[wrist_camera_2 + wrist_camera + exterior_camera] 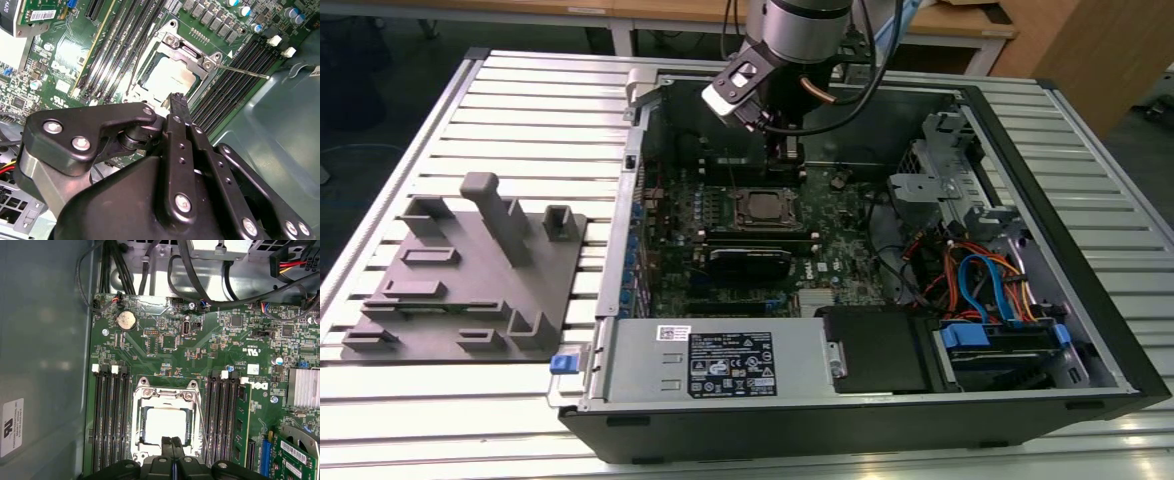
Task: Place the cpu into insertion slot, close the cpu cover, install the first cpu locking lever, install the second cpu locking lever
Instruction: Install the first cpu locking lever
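Tabletop [520, 100] of slats bears the open computer case [881, 428] (wooden desks [961, 22] behind); pincer [172, 441] closed, empty, above the cpu [162, 424].

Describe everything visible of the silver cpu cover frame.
The cpu cover, a thin silver metal frame with a square window, lies flat amid the green circuit board. The dull grey cpu shows through the window. Screw heads sit at one end. The black gripper hangs over the opposite edge; contact cannot be told.

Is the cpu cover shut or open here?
Shut. In the first wrist view the cpu cover lies flat, its window framing the seated cpu.
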Robot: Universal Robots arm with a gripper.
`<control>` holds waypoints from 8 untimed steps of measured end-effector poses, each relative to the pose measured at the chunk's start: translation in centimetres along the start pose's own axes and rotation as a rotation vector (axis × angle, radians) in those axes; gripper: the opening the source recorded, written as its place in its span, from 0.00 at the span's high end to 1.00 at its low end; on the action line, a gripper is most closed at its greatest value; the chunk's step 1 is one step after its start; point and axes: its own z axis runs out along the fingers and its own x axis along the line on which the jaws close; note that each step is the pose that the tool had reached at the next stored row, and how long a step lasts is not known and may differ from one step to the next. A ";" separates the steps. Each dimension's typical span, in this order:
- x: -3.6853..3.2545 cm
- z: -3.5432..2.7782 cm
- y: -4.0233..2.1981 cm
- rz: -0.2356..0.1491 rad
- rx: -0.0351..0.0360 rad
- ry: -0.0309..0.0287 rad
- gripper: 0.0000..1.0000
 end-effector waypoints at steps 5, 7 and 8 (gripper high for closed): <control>0.00 0.00 0.00 -0.003 0.0000 -0.0001 0.89; 0.00 0.00 0.00 -0.004 0.0000 -0.0001 0.89; 0.00 0.00 0.00 -0.004 0.0000 -0.0001 0.89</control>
